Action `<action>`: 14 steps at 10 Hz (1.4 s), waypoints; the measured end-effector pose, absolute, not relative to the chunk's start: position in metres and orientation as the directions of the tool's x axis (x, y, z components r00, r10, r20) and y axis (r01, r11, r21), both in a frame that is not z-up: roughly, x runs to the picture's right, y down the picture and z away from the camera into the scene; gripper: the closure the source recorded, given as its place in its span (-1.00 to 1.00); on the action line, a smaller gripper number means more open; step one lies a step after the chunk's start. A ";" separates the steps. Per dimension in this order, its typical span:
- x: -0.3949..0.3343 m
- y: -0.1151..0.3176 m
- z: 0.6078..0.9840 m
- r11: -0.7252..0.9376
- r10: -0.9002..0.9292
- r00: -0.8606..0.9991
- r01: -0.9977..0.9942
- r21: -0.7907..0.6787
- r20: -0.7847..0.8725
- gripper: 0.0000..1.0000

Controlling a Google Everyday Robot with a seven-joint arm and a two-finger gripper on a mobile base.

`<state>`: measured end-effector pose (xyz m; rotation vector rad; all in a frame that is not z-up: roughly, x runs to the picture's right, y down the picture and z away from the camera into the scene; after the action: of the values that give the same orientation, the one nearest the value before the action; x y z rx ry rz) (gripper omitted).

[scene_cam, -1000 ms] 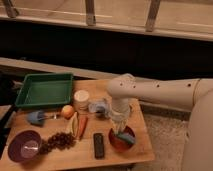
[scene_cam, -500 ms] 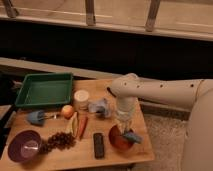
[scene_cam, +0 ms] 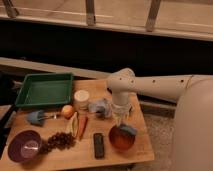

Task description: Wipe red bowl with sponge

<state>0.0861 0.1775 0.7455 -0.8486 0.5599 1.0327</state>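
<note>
Red bowl (scene_cam: 121,138) sits at the desk's (scene_cam: 135,152) near right corner; everything else is placed from it. Sponge (scene_cam: 127,130) now lies on the bowl's far right rim, whereas a second ago it was lower, down inside the bowl, so it has come up and outward. Looks like a wiping stroke toward the rim, wipe likely under way or near done. Gripper (scene_cam: 121,120) is just above the bowl's far side, shut; grip on the sponge can't be confirmed, fingertips merge with it. Left of the bowl: black bar (scene_cam: 99,145), then grapes (scene_cam: 61,140), then purple bowl (scene_cam: 23,146) at the far left. Beyond the bowl: rag (scene_cam: 100,107), carrot (scene_cam: 81,127), green tray (scene_cam: 44,90) furthest back left.
</note>
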 end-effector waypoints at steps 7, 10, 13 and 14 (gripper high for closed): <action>0.065 0.222 0.700 0.282 0.428 0.509 -0.861 -0.424 -0.747 1.00; 0.086 0.203 0.717 0.276 0.456 0.457 -0.888 -0.367 -0.764 1.00; 0.078 0.171 0.737 0.288 0.494 0.459 -0.888 -0.360 -0.738 1.00; 0.069 0.167 0.737 0.294 0.497 0.479 -0.878 -0.379 -0.724 1.00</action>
<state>0.0693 0.1671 0.7368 -0.8472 0.5297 0.9740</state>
